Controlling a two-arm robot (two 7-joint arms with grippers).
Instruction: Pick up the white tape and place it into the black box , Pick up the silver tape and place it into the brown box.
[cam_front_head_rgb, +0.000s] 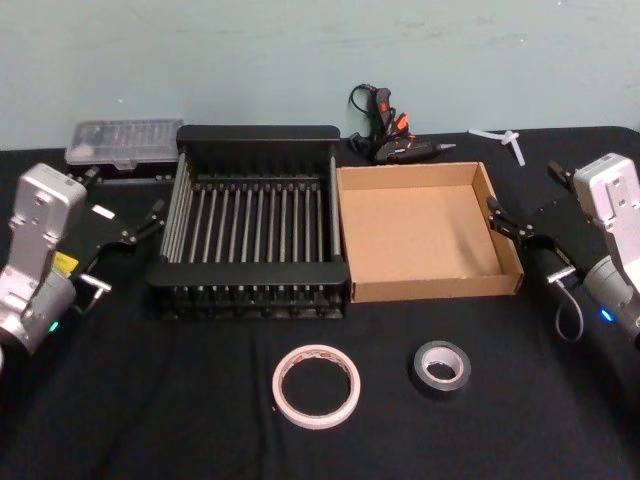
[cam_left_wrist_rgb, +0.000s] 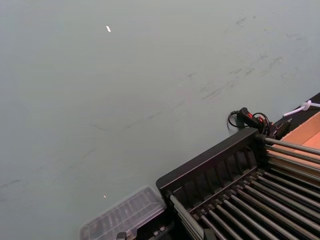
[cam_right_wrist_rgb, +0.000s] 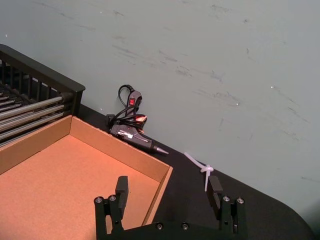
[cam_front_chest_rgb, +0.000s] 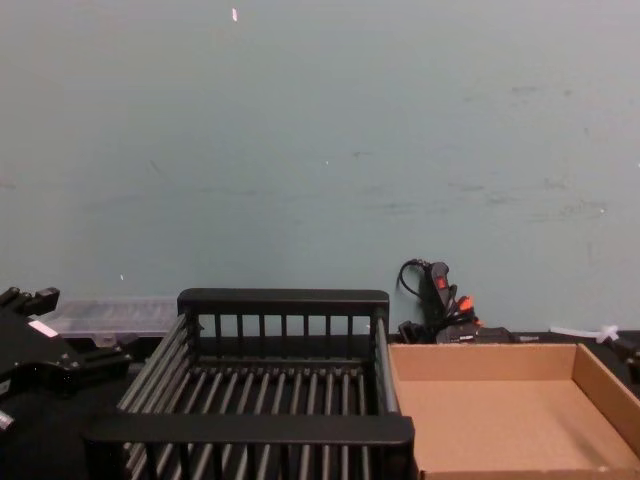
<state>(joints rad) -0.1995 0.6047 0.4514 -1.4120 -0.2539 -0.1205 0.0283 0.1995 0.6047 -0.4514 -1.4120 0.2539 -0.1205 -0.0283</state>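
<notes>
The white tape (cam_front_head_rgb: 316, 385) lies flat on the black cloth near the table's front, in front of the black box (cam_front_head_rgb: 247, 270). To its right lies the smaller silver tape (cam_front_head_rgb: 441, 367), in front of the brown box (cam_front_head_rgb: 420, 290). Both boxes stand side by side at mid-table, and I see nothing in either. My left gripper (cam_front_head_rgb: 142, 226) hovers open beside the black box's left side, holding nothing. My right gripper (cam_front_head_rgb: 510, 222) hangs open at the brown box's right wall (cam_right_wrist_rgb: 159, 187), its fingers (cam_right_wrist_rgb: 121, 186) wide apart and bare.
A clear plastic case (cam_front_head_rgb: 120, 142) sits to the left of the black box at the back left. A glue gun with a coiled cord (cam_front_head_rgb: 390, 135) and a white zip tie (cam_front_head_rgb: 505, 140) lie by the back wall. Black cloth surrounds the tapes.
</notes>
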